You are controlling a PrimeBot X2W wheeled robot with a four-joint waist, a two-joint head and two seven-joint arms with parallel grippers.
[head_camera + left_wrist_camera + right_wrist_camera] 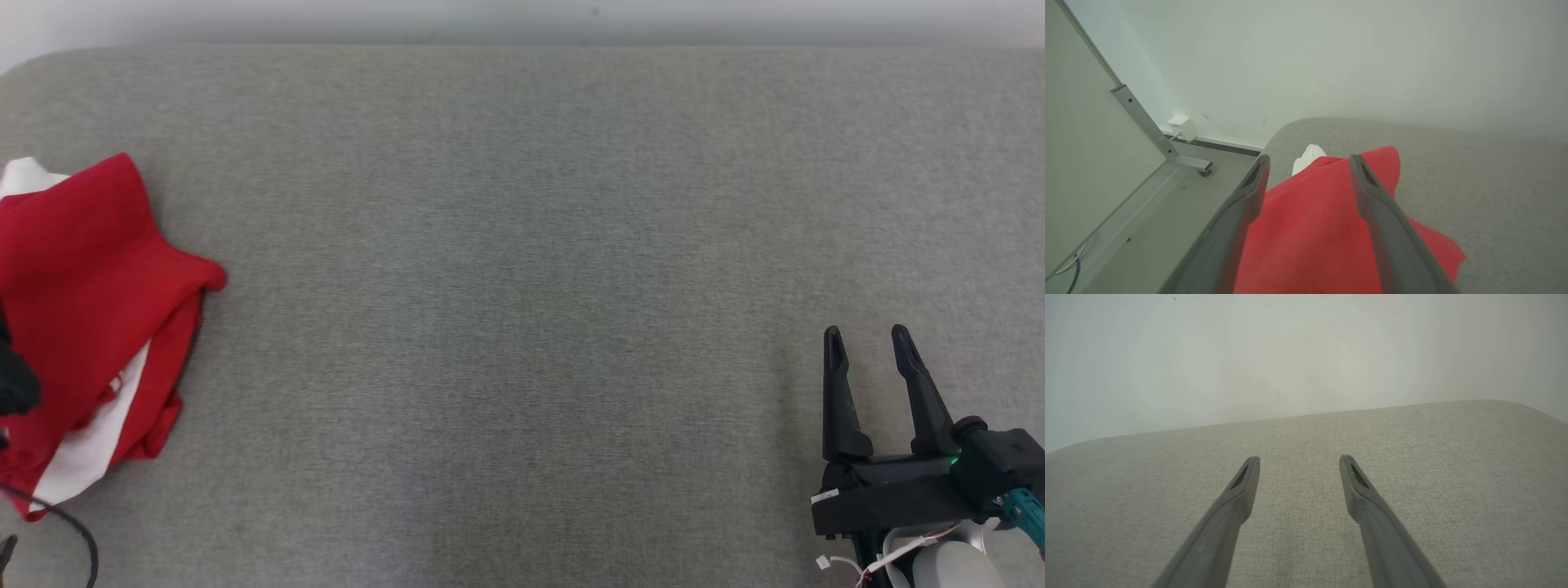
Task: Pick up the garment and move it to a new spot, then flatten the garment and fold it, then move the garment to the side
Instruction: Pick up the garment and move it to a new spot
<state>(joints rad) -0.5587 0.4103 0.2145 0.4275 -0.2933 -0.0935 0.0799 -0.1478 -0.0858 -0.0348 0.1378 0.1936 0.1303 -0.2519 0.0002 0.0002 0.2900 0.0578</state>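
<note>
The garment (82,310) is red with white parts and lies bunched at the far left edge of the grey padded surface (522,286). In the left wrist view the garment (1310,228) spreads beneath my left gripper (1309,161), whose fingers are open above the cloth with nothing between them. A dark part of the left arm (12,376) shows over the garment at the head view's left edge. My right gripper (867,333) rests open at the lower right over bare surface, far from the garment. The right wrist view has my right gripper (1299,459) open with bare fabric surface (1306,490) below.
A pale wall (522,16) runs behind the surface's far edge. Left of the surface, the left wrist view shows the floor (1147,220), a metal frame leg (1151,126) and a white wall socket (1183,126). A black cable (73,531) loops at the lower left.
</note>
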